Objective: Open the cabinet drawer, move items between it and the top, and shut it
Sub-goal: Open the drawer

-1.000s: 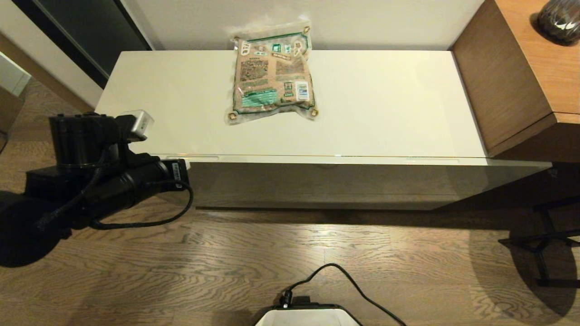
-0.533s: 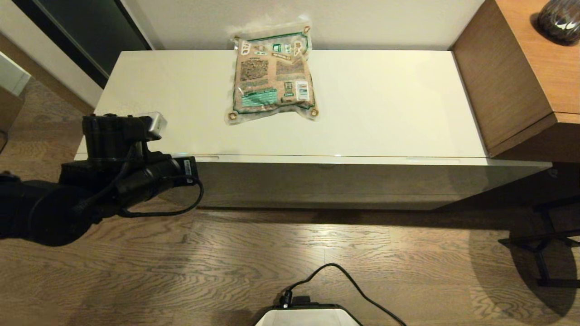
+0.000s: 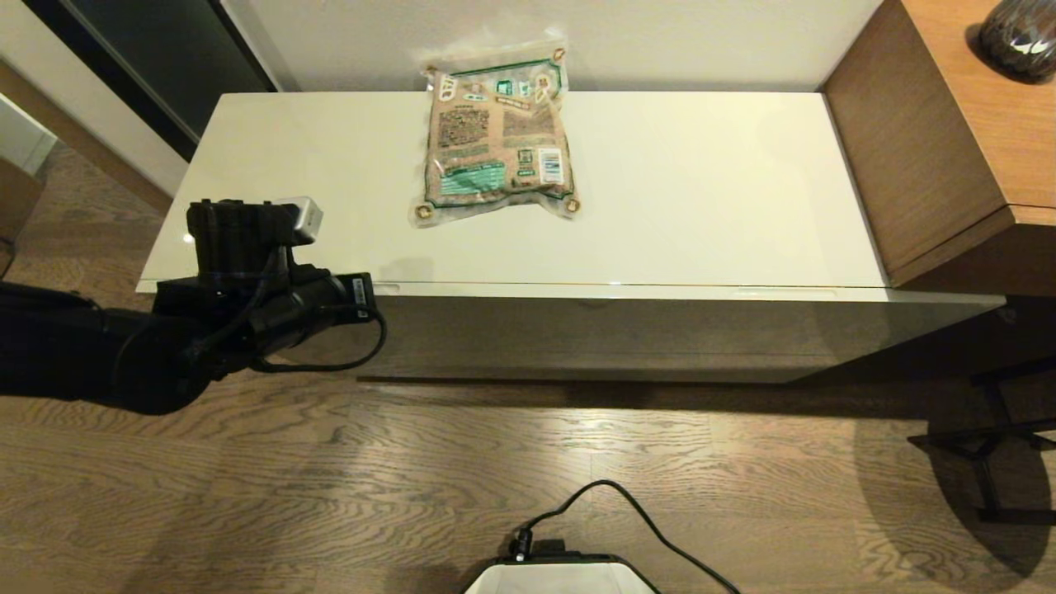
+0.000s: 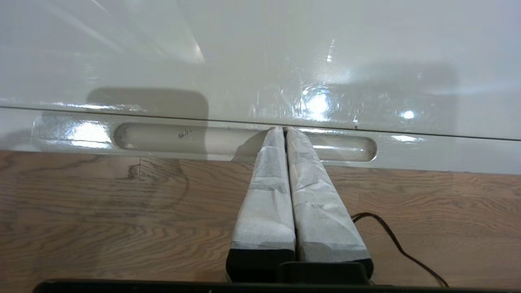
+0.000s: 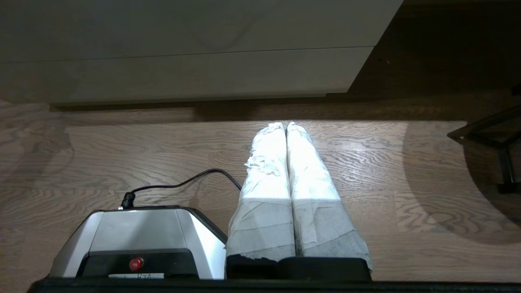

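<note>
Left gripper (image 4: 284, 129) nearer handle slot (image 4: 244, 142) now

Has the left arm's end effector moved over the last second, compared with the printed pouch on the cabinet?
Yes. The left end effector has moved toward the robot's right along the cabinet drawer front, closer to the unmoved pouch.

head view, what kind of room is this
Probably a hotel room or bedroom: a long glossy cream-white low cabinet against the wall, a brown wooden desk beside it, wood-plank flooring, and a brown-and-green printed pouch lying on the cabinet.
</note>
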Controlling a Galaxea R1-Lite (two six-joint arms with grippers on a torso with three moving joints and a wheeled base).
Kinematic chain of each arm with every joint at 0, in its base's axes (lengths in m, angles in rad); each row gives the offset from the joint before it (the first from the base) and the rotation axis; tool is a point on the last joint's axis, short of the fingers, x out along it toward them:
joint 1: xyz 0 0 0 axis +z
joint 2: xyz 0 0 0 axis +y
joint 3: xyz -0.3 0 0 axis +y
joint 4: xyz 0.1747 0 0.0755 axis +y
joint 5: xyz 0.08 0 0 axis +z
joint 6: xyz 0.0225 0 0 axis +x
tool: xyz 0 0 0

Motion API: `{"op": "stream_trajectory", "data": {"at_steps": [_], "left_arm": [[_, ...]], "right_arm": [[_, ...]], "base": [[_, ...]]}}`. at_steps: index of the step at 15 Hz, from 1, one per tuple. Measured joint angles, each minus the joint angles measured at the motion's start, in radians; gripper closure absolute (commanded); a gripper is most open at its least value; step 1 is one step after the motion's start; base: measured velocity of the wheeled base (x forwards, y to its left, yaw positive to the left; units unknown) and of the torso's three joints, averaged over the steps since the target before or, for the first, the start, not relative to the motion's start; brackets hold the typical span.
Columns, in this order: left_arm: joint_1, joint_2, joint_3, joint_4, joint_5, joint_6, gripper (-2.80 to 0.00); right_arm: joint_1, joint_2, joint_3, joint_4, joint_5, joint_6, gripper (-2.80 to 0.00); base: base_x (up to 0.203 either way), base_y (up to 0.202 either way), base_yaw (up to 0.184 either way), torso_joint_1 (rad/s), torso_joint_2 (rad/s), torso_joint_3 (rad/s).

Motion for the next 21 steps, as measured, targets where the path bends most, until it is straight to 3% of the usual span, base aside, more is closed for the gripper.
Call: {"op": "stream_trajectory", "data": {"at_steps": [8,11,14,17,21], "left_arm": [[-0.008,0.009,0.085,-0.014,0.01,-0.007,0.0],[-0.016,-0.005,0.15,0.001,0.0,-0.082,0.0],[-0.019,-0.03,0.221,0.037,-0.012,-0.115,0.0],[-0.018,-0.118,0.272,0.136,-0.103,-0.179,0.0],[-0.019,-0.324,0.229,0.451,-0.336,-0.348,0.0]], "right_arm": [[0.0,0.0,0.0,0.0,0.0,0.0,0.0],[0.0,0.0,0.0,0.0,0.0,0.0,0.0],[0.0,0.0,0.0,0.0,0.0,0.0,0.0],[0.0,0.0,0.0,0.0,0.0,0.0,0.0],[0.0,0.0,0.0,0.0,0.0,0.0,0.0]], "base": [[0.0,0.0,0.0,0.0,0.0,0.0],[0.0,0.0,0.0,0.0,0.0,0.0],[0.0,0.0,0.0,0.0,0.0,0.0],[0.0,0.0,0.0,0.0,0.0,0.0],[0.0,0.0,0.0,0.0,0.0,0.0]]}}
